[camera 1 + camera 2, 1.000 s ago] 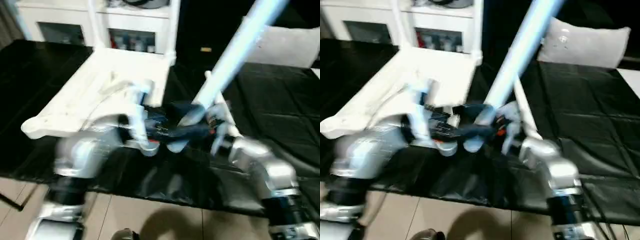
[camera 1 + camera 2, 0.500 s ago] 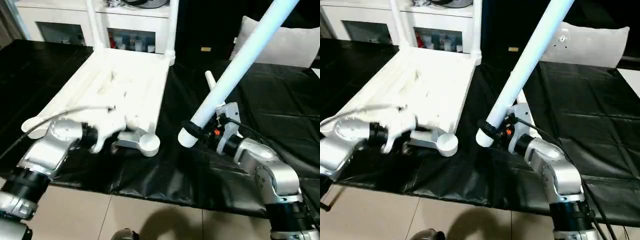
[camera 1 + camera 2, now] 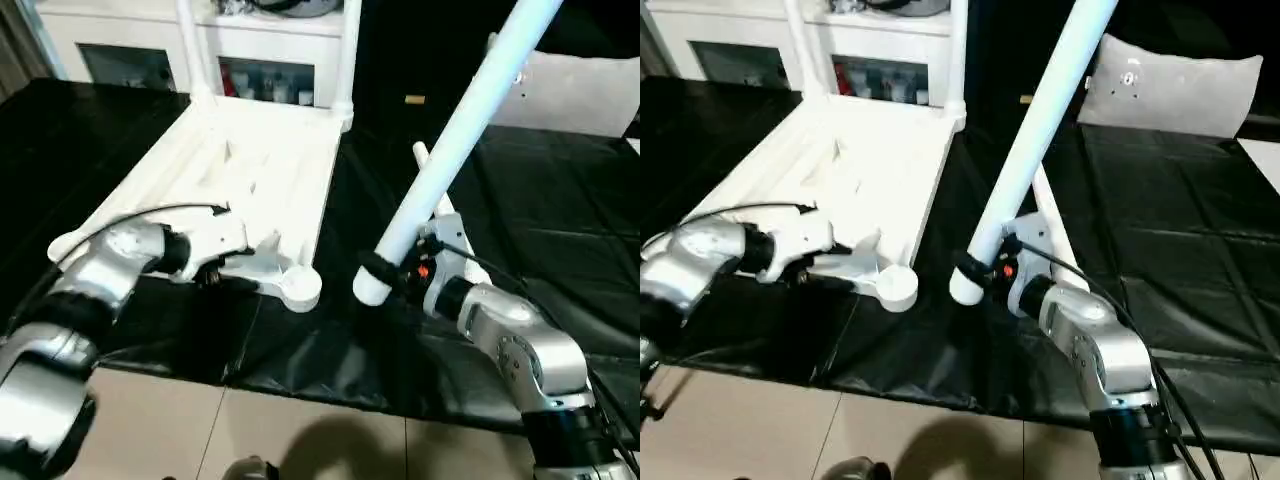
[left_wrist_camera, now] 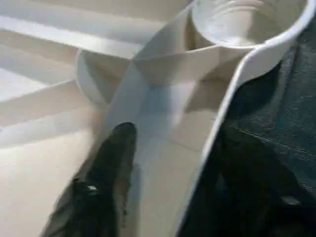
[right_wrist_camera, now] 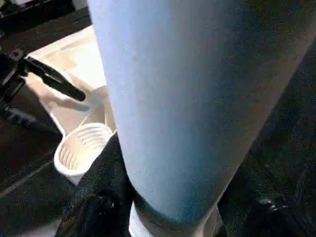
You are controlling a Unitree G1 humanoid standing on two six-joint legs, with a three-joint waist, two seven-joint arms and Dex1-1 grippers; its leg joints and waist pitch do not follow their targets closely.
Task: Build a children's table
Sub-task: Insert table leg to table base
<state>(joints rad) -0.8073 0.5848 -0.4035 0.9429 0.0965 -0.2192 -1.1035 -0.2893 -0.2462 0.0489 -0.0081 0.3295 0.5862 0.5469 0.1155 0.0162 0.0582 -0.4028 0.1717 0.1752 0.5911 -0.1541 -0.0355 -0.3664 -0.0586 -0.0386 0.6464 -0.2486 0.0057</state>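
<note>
My right gripper (image 3: 392, 277) clamps a leg (image 3: 455, 140) slanting to upper right, while my left gripper (image 4: 168, 173), jaws parted, straddles the tabletop (image 3: 250, 170) rim at lower left.

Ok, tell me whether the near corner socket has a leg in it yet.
Empty: the corner socket gapes open; the right claw holds the leg beside it.

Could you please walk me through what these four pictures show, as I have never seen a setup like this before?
A humanoid robot is assembling a children's table. Two pictures come from its head, looking down over its silver arms; two come from cameras on its wrists. On the black-covered surface lies the white tabletop, underside up, two legs already standing at its far corners. The right gripper holds a long white leg near its lower end. The left gripper straddles the tabletop's edge by the near corner socket.
</note>
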